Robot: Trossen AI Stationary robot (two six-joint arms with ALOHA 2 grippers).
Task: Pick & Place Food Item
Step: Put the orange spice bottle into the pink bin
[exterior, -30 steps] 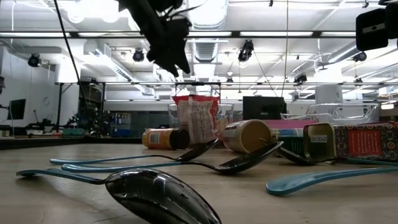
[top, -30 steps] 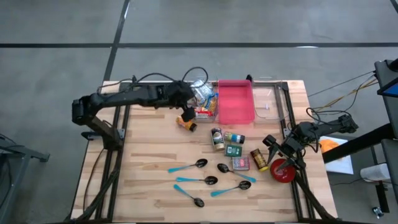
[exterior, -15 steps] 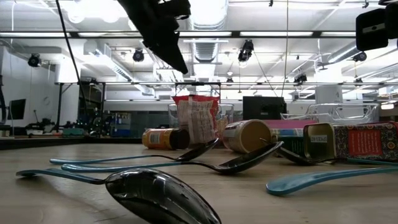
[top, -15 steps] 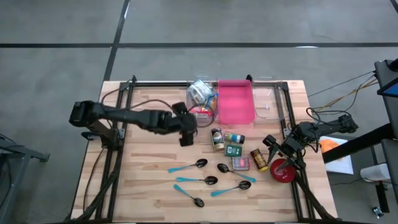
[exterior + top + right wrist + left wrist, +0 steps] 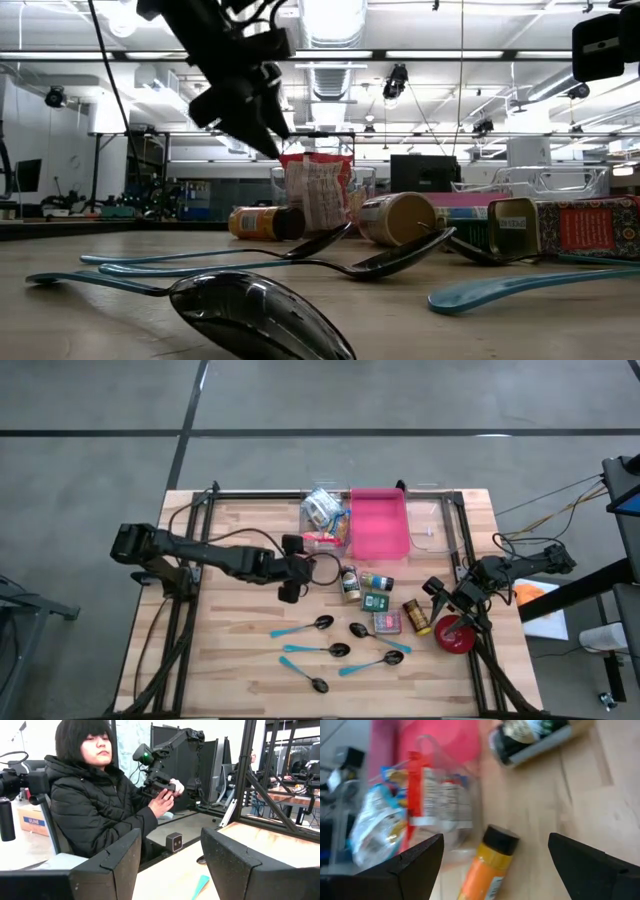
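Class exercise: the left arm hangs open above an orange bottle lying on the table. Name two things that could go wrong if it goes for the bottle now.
1. The orange bottle lies on its side, so it may roll away as the open left gripper closes.
2. The clear packet of snacks lies close beside the bottle; a finger may well snag or push it on the way down.

The left gripper (image 5: 291,584) has pulled back from the clear bin (image 5: 325,525) beside the pink tray (image 5: 379,525), where it hovered a second ago, and now hangs above the worktop (image 5: 230,650) near the yellow bottle (image 5: 487,870). Its fingers stand wide apart. The bottle is covered from above by the arm, lying just short of the bin.
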